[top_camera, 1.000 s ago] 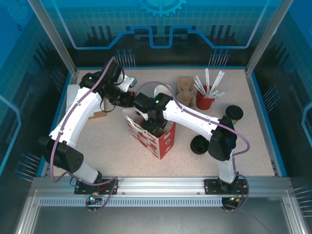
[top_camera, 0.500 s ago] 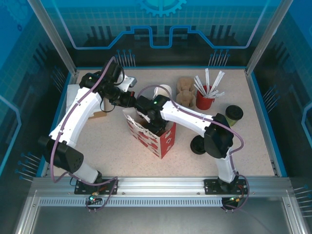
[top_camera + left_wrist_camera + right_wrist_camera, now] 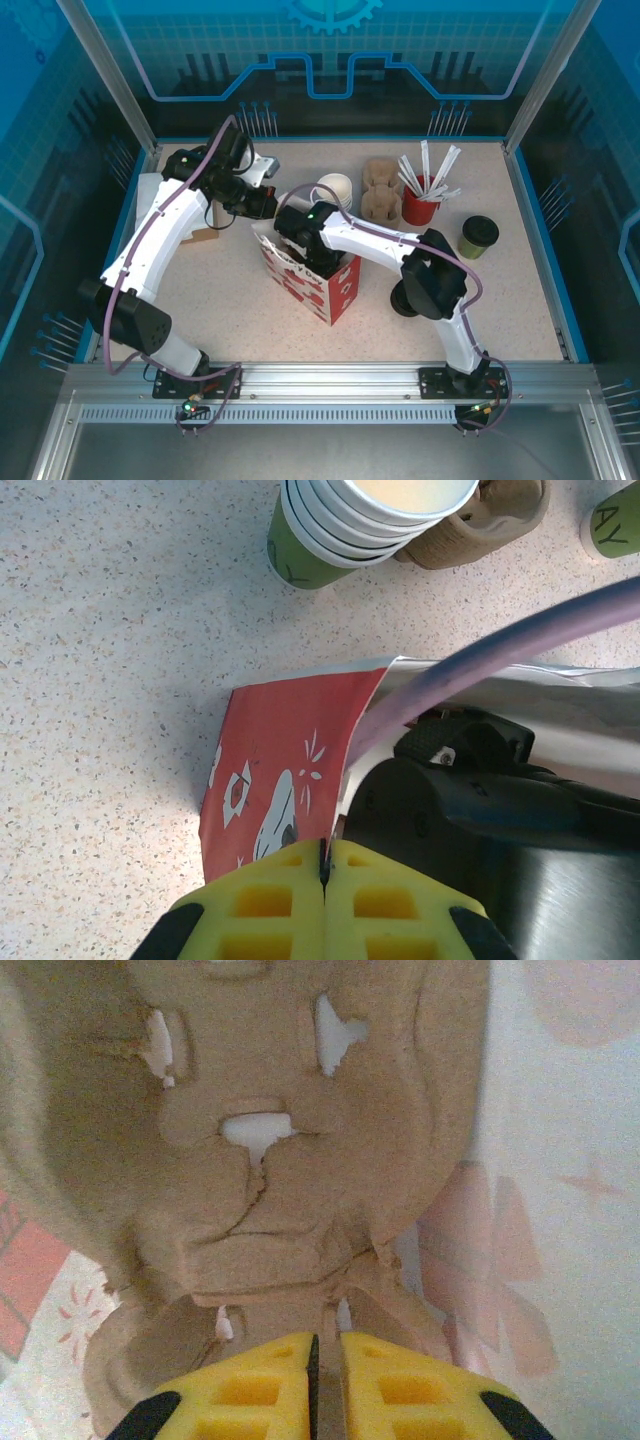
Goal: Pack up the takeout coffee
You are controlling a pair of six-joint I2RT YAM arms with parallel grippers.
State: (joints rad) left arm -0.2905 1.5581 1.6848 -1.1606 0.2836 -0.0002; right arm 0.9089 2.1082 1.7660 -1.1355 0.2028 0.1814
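Now pinching bag rim in left gripper, jaws together on paper, propping mouth open; clamping carrier in right gripper inside bag, probably readying seat for coffee.

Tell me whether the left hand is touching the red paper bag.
Touching. In the left wrist view the left hand is shut, its yellow fingers pinching the red paper bag by its rim.

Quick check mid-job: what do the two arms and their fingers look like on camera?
The left arm and right arm have white shells with black joints, each trailing a looping lilac cable. A green light glows on the right wrist. The fingers are yellow blocks with square recesses.
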